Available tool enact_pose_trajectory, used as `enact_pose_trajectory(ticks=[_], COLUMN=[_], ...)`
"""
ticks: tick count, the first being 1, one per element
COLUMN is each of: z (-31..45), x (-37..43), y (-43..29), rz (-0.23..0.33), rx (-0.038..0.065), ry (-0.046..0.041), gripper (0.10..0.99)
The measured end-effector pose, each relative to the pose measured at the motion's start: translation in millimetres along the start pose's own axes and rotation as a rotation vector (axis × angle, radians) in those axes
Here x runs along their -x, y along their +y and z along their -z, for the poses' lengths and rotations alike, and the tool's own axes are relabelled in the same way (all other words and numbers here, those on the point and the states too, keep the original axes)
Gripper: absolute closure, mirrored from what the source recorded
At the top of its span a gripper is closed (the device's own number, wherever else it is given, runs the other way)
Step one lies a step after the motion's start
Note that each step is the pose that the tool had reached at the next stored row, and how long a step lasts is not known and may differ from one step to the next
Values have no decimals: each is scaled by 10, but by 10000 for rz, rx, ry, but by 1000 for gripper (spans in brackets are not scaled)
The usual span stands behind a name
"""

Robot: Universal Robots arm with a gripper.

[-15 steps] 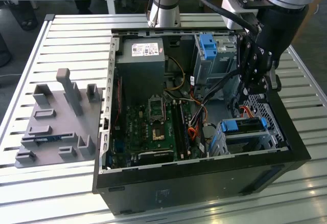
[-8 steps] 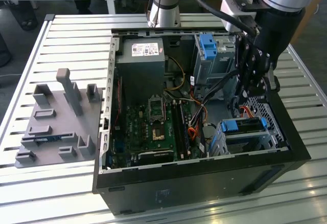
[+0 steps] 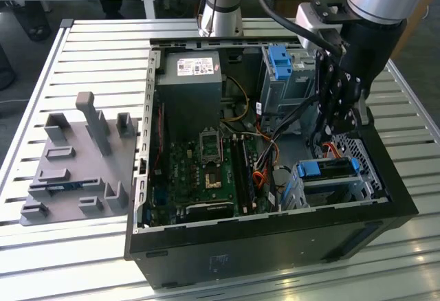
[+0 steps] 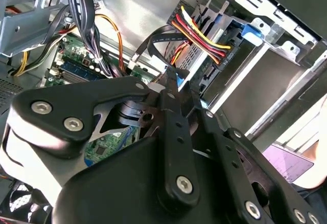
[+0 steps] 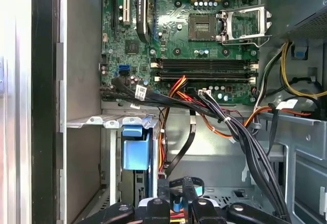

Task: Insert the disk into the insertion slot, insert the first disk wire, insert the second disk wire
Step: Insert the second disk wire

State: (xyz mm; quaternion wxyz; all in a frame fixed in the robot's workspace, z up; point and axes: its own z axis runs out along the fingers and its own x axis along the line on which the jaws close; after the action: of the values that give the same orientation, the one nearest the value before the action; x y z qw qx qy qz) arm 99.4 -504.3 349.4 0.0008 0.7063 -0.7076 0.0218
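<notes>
Disk [image 3: 328, 168] seated in the insertion slot [image 3: 344, 185], at the near right corner of the open computer case [image 3: 275, 239] in the exterior view; blue caddy front faces the motherboard [image 3: 206, 170]. First step judged complete.

Gripper [image 3: 337, 130] hangs just above the far end of the slot, beside the perforated case wall. In the second wrist view the gripper [image 4: 171, 81] comes to a narrow tip pinched on a small blue connector [image 4: 176, 74], with a flat black cable [image 4: 158, 44] running away from it. Jaws narrow, closed on the connector. In the first wrist view the same cable [image 5: 185, 147] curves down from the motherboard area to the fingertips [image 5: 176, 196].

A red, yellow and black wire bundle [image 4: 202, 35] already reaches the end of the drive in the second wrist view; whether its plug is fully home cannot be told. Judgement: work stands in the wire steps, with one wire at the drive and the other in the grip. Cannot tell which counts as first or second.

Next move would call for squaring the connector to the port on the drive's end, then a short straight push. Clearance is tight: the wire bundle sits close by, and the cage walls flank the drive.
</notes>
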Motion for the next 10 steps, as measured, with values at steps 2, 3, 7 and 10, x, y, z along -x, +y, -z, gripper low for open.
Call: enact_pose_trajectory(ticks=[2, 3, 7, 10], z=[-14, -22, -46, -55], x=[2, 4, 8, 7], y=[-3, -4, -8, -9], rz=[1, 2, 2, 1], rx=[0, 0, 0, 0], ry=[18, 32, 63, 30], gripper=[839, 839, 918, 937])
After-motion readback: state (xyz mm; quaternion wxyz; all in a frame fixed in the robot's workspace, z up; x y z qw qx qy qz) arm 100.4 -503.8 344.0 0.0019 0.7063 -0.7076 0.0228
